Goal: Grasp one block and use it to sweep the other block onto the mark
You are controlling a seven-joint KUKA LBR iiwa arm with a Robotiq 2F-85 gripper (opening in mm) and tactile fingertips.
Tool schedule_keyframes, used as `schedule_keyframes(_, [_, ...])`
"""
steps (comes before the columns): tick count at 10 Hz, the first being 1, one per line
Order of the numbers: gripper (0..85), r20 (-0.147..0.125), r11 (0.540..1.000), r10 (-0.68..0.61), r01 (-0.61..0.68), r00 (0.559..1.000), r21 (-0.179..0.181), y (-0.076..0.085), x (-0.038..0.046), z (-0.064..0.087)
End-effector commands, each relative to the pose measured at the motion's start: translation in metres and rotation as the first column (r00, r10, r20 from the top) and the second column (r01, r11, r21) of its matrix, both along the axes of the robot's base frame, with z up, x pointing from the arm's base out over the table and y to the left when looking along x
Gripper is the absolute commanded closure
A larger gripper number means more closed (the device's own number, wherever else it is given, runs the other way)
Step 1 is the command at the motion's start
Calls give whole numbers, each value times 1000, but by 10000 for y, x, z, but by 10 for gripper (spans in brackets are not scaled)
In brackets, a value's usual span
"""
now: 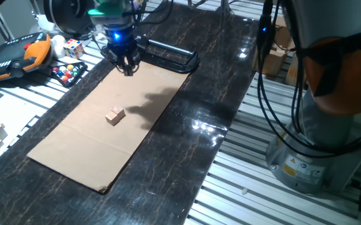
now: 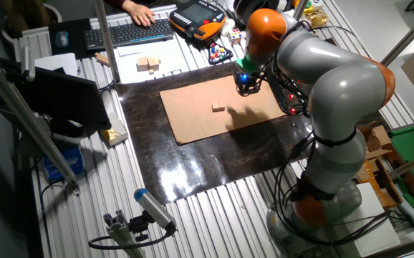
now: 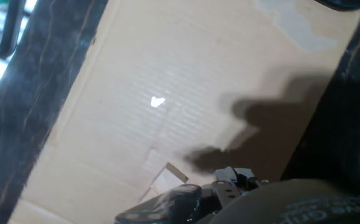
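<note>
Pincer (image 1: 128,69) is hovering above the cardboard (image 1: 80,140), jaws shut on nothing; we are judging the grasp unstarted, needing descent onto the block (image 1: 114,115).

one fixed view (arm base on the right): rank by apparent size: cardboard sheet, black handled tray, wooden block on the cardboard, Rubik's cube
1. cardboard sheet, by far the largest.
2. black handled tray.
3/4. wooden block and Rubik's cube look about alike; the cube sits farther from the camera, so I won't rank them.
</note>
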State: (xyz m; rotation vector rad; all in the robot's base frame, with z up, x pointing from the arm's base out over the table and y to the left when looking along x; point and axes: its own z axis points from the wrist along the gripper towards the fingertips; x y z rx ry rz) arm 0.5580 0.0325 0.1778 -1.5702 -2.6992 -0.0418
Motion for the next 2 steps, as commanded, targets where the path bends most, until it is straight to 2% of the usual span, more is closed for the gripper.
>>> schedule_keyframes(1, [840, 2, 992, 125, -125, 992, 0, 5, -3, -1])
schedule_keyframes(2, [840, 4, 991, 131, -131, 991, -3, 3, -2, 0])
